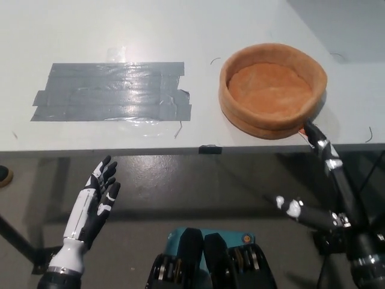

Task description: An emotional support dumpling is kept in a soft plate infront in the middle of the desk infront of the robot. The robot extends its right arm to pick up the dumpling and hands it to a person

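Right hand (328,192) hangs off the near right edge of the table (180,30), fingers spread and holding nothing, one fingertip higher than the soft plate (274,90). That orange plate sits near the table's right side and is bare inside; no dumpling shows anywhere in view. A lift from here would clear the plate's near rim. Left hand (93,208) hovers open just above table height off the near left edge, in front of the grey tape patch (114,90).

desk (180,24): white, glossy | tape patch (111,91): grey | floor (180,180): grey
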